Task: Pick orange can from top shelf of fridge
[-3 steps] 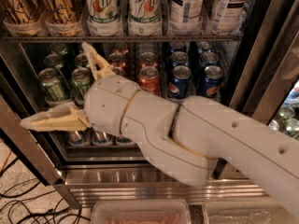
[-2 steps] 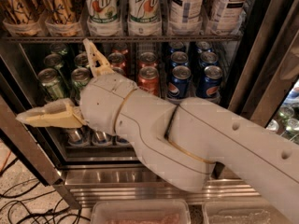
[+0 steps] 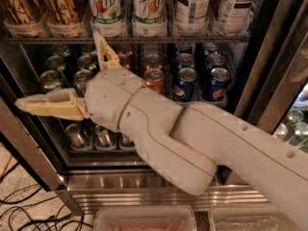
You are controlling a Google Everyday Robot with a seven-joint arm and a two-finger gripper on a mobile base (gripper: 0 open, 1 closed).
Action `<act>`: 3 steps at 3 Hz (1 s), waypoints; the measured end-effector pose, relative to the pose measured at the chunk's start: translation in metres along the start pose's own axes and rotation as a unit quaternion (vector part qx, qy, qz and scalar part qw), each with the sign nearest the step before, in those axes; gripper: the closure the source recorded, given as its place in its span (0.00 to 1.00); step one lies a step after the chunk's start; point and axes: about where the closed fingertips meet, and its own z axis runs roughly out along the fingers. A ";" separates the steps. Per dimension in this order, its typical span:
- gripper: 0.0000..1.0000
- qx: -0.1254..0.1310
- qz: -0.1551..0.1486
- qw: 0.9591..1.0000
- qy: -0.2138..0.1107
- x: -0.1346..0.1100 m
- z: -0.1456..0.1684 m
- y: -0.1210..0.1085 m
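Observation:
Two tall copper-orange cans with dark script stand at the left end of the top shelf (image 3: pixel 207 39) of the fridge (image 3: pixel 269 71): one orange can (image 3: pixel 61 5) and another (image 3: pixel 17 6) to its left, each in a clear tray. My gripper (image 3: pixel 57 69) is below them, in front of the second rack. It is open wide and empty: one finger points left, the other points up and ends just under the top shelf, below the first 7up can.
On the top shelf, right of the orange cans, stand two white-and-green 7up cans (image 3: pixel 103 6) and tall iced-tea cans (image 3: pixel 192 6). The second rack holds green cans (image 3: pixel 50 78), red cola cans (image 3: pixel 155 78) and blue Pepsi cans (image 3: pixel 185 81). Cables (image 3: pixel 29 211) lie on the floor at left.
My arm has shifted a little to the left and upward. The gripper stays open wide, and the cans have not moved.

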 end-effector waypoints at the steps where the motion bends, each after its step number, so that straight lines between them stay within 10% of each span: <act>1: 0.00 0.019 0.020 1.000 -0.006 -0.005 0.005 -0.008; 3: 0.00 0.017 0.014 1.000 0.013 0.001 0.008 -0.006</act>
